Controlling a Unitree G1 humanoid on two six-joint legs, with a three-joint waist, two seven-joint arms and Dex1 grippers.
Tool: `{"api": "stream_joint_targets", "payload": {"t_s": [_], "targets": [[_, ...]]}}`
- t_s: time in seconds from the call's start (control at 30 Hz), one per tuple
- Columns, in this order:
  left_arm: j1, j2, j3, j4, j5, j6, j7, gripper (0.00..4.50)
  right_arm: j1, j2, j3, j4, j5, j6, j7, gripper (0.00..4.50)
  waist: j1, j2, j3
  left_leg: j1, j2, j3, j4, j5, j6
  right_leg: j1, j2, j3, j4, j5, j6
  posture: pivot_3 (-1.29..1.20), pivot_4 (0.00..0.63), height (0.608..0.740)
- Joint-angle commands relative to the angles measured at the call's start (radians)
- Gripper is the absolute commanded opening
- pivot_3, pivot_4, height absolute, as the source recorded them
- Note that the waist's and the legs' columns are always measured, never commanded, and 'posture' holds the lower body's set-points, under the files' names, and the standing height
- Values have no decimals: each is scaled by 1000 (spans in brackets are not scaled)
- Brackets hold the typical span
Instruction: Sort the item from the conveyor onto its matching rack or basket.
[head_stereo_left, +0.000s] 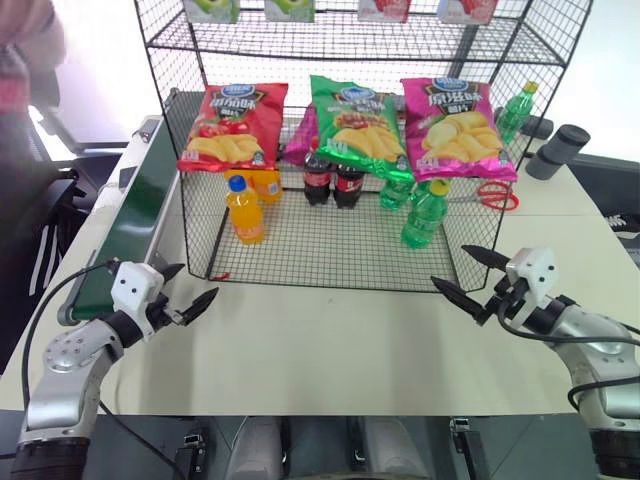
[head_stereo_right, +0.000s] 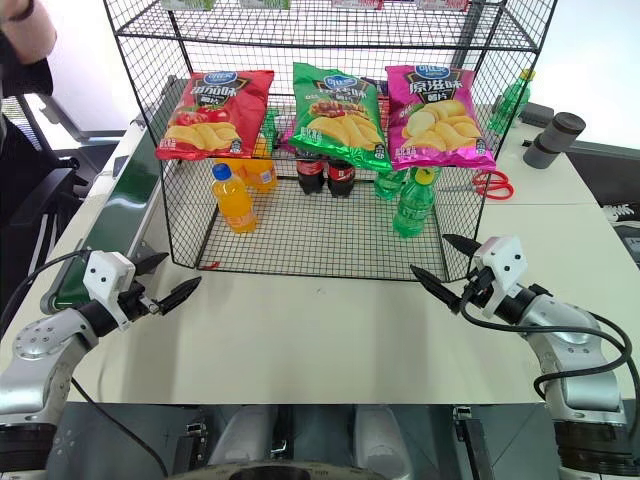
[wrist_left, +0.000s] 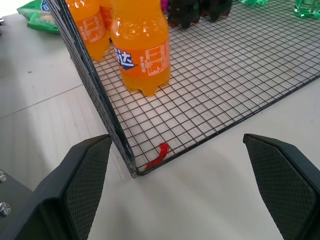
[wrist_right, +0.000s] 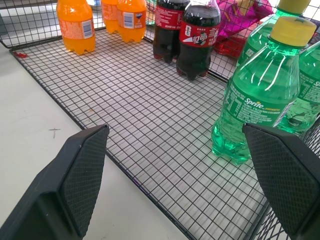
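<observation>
Both arms are hovering over the white table (head_stereo_left: 330, 350), just short of the black wire rack (head_stereo_left: 320, 250), one on each side. The left gripper (head_stereo_left: 185, 290) is spreading its two black fingers wide with nothing between them, and the right gripper (head_stereo_left: 462, 275) is doing the same; this looks like a ready stance, poised for something to arrive.

The dark green conveyor (head_stereo_left: 130, 215) is running along the left edge of the table toward the far side, and no bottle is sitting on the stretch of belt that shows. Two cola bottles (head_stereo_left: 333, 182) are already standing on the rack's bottom grid, far centre, grouped by kind between the orange-drink bottles (head_stereo_left: 246, 208) to the left and the green Sprite bottles (head_stereo_left: 424, 212) to the right. Red, green and pink chip bags (head_stereo_left: 350, 125) are hanging on the tier above. Any further cola bottle would probably be joining that dark pair.
</observation>
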Motion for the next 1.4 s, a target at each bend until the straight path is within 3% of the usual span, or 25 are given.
{"api": "stream_joint_targets", "payload": {"t_s": [0.03,0.2,0.57,0.8,1.03,1.2,1.4], "targets": [[-5,9,13,-62,-22,20,2,4500,-10,7,-8,-30,13,-7,0,4445,0,0,0,0,0,0,0,0,0,0,0,0,0,0,0,0,150,740],[-17,12,41,-95,-60,68,11,4500,-21,10,4,-30,12,-1,-6,4445,0,0,0,0,0,0,0,0,0,0,0,0,0,0,0,0,150,740],[-77,-41,265,-46,-233,167,164,4500,-31,20,31,-48,13,8,-11,4445,0,0,0,0,0,0,1,0,0,0,0,0,1,0,0,0,150,740],[-131,-67,253,23,-81,87,350,4500,-51,47,78,-92,8,19,-23,4445,1,-2,-1,0,0,0,2,0,0,0,1,0,2,0,1,0,150,740],[-177,-107,220,48,-27,102,452,4500,-47,98,153,-175,1,43,-62,4445,1,-3,-2,0,0,-1,2,0,0,0,0,0,2,0,1,0,150,740],[-198,-114,227,69,-33,106,470,4500,-29,133,193,-231,2,66,-92,4445,0,-3,-2,0,0,-1,2,0,0,0,0,0,2,0,1,0,150,740],[-187,-112,231,130,-9,-19,441,4500,-22,169,260,-289,9,110,-112,4445,0,-3,-2,0,0,-1,1,0,0,0,0,0,2,0,1,0,150,740]]}}
